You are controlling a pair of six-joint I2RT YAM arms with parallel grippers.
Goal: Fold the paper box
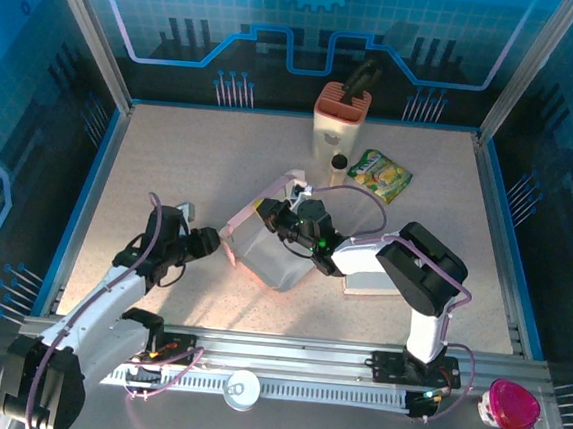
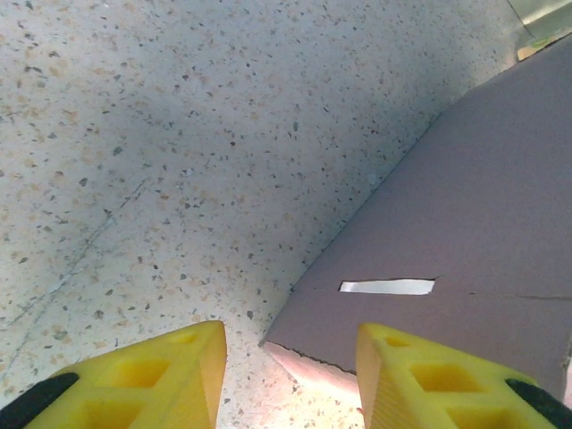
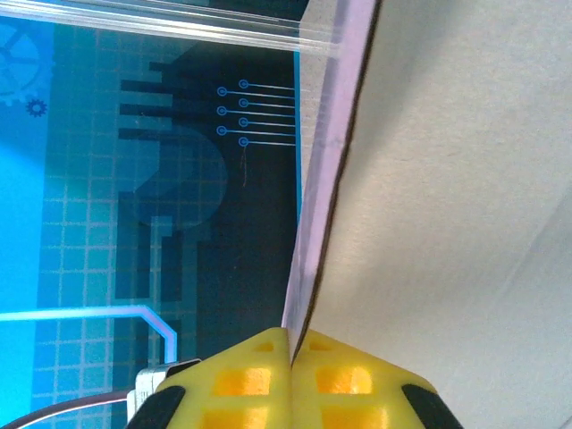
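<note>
Partly cropped, paper box [image 3: 447, 179] edge in the pinch of the right gripper [image 3: 290, 344] (left gripper [image 2: 290, 344] agape, empty).

Right gripper [image 3: 290, 347] sits at the lower end of the paper box [image 3: 447, 179] edge. Its two yellow fingertips [image 3: 237, 380] are pressed together with the thin cardboard edge pinched between them. From the pinch the box panel rises, leaning slightly rightward, and spreads out to the right as a pale grey face with a faint diagonal crease in its lower right part. A pink-lilac strip and a dark brown cut line run along the gripped edge. Left of the box is a blue backdrop wall [image 3: 89, 223] printed with a grid and a dark circuit pattern. Above and left of the box edge, a clear shiny rail [image 3: 134, 13] crosses the wall.
</note>
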